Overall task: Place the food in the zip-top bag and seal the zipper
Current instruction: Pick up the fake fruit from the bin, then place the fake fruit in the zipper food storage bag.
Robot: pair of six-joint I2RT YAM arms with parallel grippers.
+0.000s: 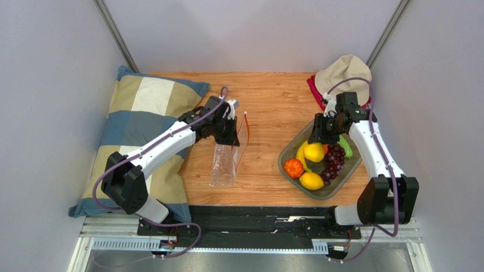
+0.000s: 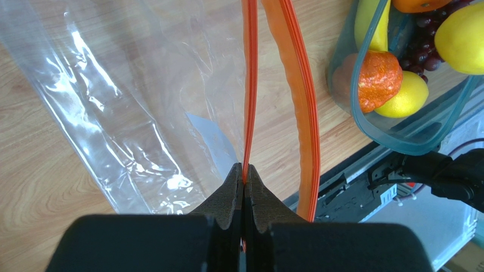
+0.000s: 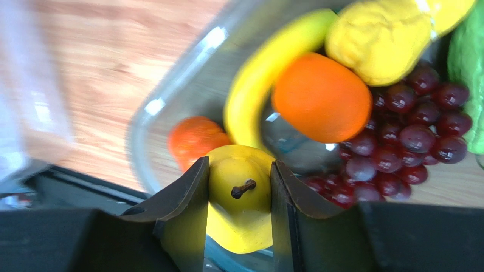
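Observation:
The clear zip-top bag [image 1: 223, 164] hangs from my left gripper over the wooden table, and it fills the left of the left wrist view [image 2: 113, 113]. My left gripper [image 1: 230, 133] is shut on one orange-red zipper strip [image 2: 249, 85] and holds it up; the other strip [image 2: 298, 85] bows away, so the mouth gapes. My right gripper [image 1: 319, 137] is shut on the yellow pear [image 3: 241, 192] over the grey tray [image 1: 341, 184]. In the tray lie a banana [image 3: 267, 68], an orange [image 3: 321, 96], a lemon [image 1: 312, 181], a pumpkin [image 1: 293, 168], grapes [image 3: 409, 147] and a green piece [image 3: 468, 73].
A checked pillow [image 1: 142, 130] lies along the left side of the table. A beige hat [image 1: 342, 71] on a red cloth [image 1: 314, 88] sits at the back right. A black rail [image 1: 255, 218] runs along the near edge.

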